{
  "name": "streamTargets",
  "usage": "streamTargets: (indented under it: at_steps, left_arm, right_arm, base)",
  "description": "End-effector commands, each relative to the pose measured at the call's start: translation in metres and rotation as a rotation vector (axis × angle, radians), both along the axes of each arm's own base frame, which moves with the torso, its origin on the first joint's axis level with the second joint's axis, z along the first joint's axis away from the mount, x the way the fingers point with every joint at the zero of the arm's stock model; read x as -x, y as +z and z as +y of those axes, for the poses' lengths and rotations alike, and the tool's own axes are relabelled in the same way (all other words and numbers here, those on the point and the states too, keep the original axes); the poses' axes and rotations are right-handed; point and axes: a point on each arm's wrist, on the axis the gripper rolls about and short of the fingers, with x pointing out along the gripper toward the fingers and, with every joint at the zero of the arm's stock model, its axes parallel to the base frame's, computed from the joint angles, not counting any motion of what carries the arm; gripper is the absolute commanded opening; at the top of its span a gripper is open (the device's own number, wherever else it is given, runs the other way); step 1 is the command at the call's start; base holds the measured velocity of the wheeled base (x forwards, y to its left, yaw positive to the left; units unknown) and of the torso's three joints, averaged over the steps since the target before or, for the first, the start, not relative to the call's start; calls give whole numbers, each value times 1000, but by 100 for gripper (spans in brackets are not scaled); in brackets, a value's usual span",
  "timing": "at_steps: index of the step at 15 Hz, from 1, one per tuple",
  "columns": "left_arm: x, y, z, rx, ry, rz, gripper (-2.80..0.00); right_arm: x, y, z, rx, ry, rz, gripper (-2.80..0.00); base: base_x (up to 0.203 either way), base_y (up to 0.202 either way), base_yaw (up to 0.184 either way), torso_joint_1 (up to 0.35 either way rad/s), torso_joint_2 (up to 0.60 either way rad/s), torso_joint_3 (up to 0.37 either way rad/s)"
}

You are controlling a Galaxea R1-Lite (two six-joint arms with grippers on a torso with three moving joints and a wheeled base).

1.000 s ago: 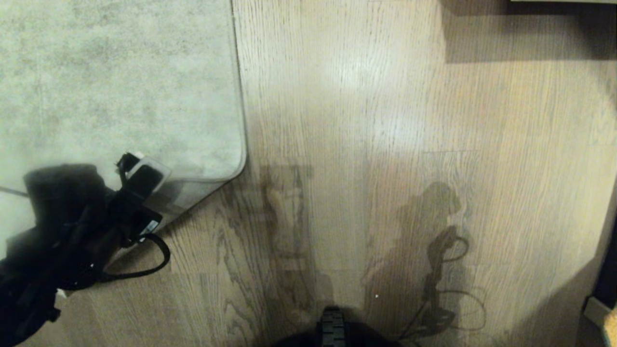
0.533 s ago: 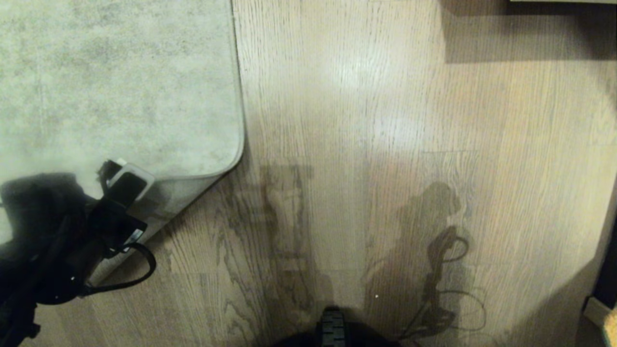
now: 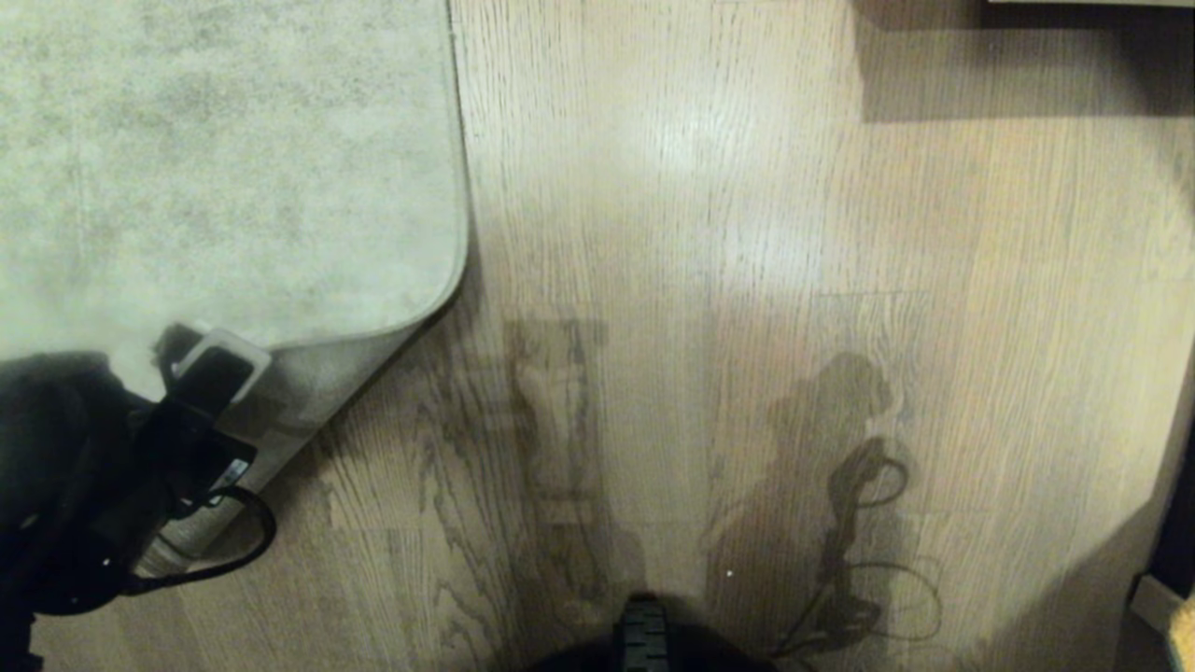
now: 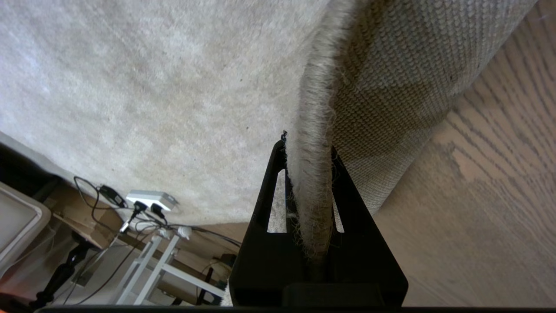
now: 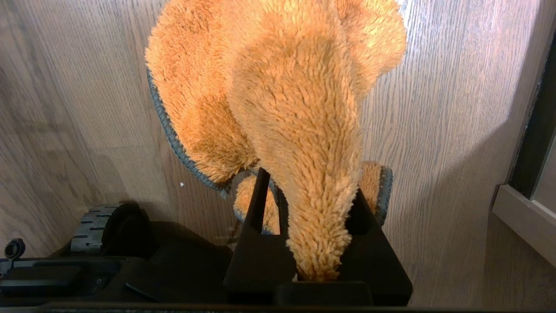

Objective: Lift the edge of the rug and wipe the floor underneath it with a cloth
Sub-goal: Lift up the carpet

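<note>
Left end effector (image 4: 309,152): clamped on the rug edge (image 4: 310,174), pile side on one finger, woven backing on the other; seen at lower left of head view (image 3: 201,359).
Rug edge: near corner peeled up off the floor (image 3: 747,233) and folded diagonally, cream backing (image 4: 391,87) facing out; rest of rug lies flat at upper left of head view.
Floor: light wood-grain planks, bare strip exposed just beside the lifted fold.
Right end effector (image 5: 310,191): closed on the cloth (image 5: 286,87), arm outside head view.
Cloth: fuzzy orange, grey stitched hem, bunched and hanging from the fingers above the floor, next to the robot base wheel (image 5: 93,228).
Background, left wrist view: power strip with cables (image 4: 150,200) past the rug's far border.
</note>
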Motion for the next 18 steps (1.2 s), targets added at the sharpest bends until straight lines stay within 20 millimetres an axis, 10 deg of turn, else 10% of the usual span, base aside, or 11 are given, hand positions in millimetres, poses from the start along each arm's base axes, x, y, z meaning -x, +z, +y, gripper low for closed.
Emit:
streamTargets:
  at_steps: [1, 18]
  left_arm:
    - [3, 0, 2, -4, 8, 0, -280]
    - [6, -3, 5, -6, 22, 12, -280]
  right_arm:
    - [0, 0, 0, 0, 1, -1, -280]
    - [0, 0, 0, 0, 1, -1, -280]
  base:
    - [0, 0, 0, 0, 0, 0]
    - [1, 158, -2, 2, 2, 2]
